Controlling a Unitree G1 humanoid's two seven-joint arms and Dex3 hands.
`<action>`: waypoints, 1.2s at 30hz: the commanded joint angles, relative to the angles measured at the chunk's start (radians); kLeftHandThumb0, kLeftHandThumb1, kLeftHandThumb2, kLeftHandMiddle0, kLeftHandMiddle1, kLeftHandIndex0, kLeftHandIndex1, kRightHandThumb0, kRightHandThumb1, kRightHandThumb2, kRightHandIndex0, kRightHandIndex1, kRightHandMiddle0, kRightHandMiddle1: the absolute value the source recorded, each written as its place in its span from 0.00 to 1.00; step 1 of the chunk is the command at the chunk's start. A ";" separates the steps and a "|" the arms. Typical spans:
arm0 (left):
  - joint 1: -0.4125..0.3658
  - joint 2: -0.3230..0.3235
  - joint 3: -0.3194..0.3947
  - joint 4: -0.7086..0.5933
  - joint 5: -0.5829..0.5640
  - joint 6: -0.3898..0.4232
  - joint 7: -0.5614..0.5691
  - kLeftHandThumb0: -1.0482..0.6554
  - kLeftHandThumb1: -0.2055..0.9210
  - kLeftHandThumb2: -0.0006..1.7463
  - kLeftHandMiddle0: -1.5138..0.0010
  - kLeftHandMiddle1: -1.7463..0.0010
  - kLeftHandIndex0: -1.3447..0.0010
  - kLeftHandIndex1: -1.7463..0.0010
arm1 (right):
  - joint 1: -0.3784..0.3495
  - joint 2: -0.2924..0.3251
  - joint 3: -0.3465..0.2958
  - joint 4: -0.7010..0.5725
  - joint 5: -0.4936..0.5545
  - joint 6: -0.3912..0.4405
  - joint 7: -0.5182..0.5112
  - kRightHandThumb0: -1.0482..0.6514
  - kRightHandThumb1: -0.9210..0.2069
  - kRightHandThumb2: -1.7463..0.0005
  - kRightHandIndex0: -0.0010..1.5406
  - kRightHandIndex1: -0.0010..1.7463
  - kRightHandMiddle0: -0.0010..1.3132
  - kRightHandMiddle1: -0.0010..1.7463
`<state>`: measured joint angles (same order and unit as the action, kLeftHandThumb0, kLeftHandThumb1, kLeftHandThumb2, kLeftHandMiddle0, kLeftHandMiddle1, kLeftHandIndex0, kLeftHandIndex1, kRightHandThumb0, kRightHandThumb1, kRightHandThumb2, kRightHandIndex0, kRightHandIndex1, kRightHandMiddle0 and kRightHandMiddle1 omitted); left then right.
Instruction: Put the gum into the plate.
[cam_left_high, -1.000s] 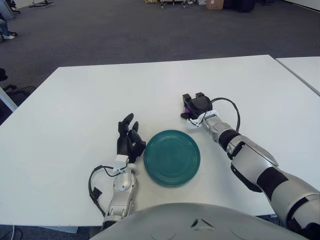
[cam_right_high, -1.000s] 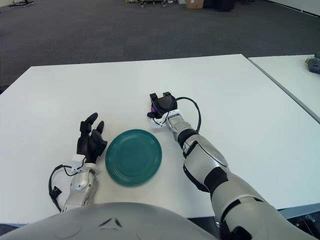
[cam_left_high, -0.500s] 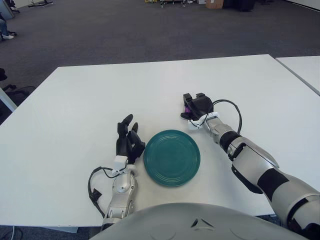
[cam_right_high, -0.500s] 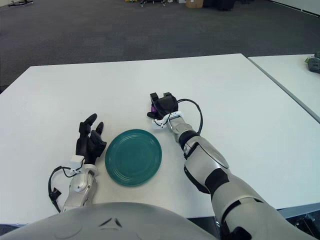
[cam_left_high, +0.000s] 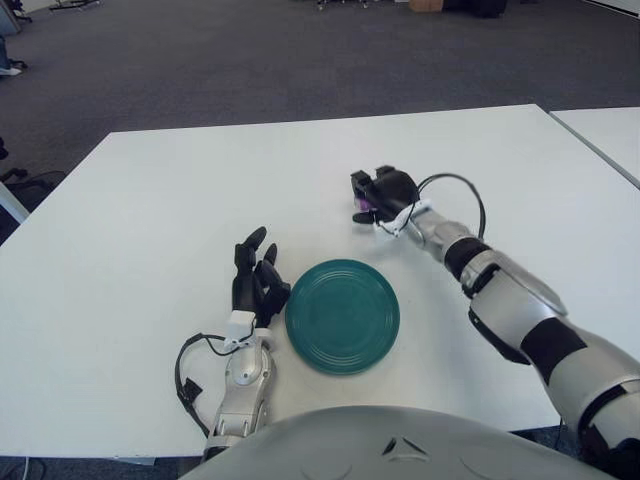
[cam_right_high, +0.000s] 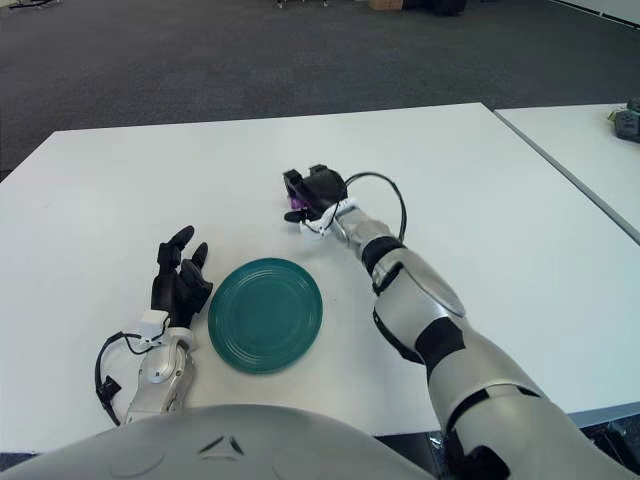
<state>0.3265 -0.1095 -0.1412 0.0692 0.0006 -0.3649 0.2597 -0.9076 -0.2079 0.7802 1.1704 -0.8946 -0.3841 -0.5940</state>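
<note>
The work surface is a white table (cam_left_high: 150, 200) standing on dark grey carpet (cam_left_high: 250, 60). A second white table (cam_right_high: 590, 150) stands apart at 3 o'clock; a small dark object rests at its far edge, too small to identify.

The gum (cam_left_high: 364, 206) shows only as a small purple patch between the black fingers of the right hand (cam_left_high: 380, 194). Its shape is mostly hidden by the fingers. The right hand is closed around the gum, positioned at 1 o'clock from the plate (cam_left_high: 342, 315) and clear of its rim.

The plate is teal, round and lies flat on the table.

The left hand (cam_left_high: 255, 283) rests on the table just beside the plate at 9 o'clock, fingers loosely extended, holding nothing.
</note>
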 joint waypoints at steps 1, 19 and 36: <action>-0.005 -0.056 0.002 0.031 -0.016 -0.002 -0.004 0.05 1.00 0.60 0.63 0.97 0.90 0.50 | 0.005 -0.131 -0.022 -0.290 -0.015 -0.100 0.063 0.33 0.00 0.60 0.71 1.00 0.68 1.00; -0.004 -0.058 0.004 0.046 -0.020 -0.010 -0.001 0.05 1.00 0.59 0.63 0.98 0.89 0.50 | 0.237 -0.367 -0.113 -1.066 0.035 -0.209 0.484 0.34 0.03 0.60 0.73 1.00 0.67 1.00; 0.054 -0.063 -0.045 -0.077 0.067 0.056 0.057 0.10 1.00 0.59 0.65 0.99 0.89 0.49 | 0.394 -0.392 -0.156 -1.305 0.076 -0.385 0.660 0.33 0.06 0.63 0.78 1.00 0.71 1.00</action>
<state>0.3672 -0.1131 -0.1732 0.0140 0.0496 -0.3214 0.2943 -0.5460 -0.5908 0.6442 -0.0920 -0.8458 -0.7509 0.0303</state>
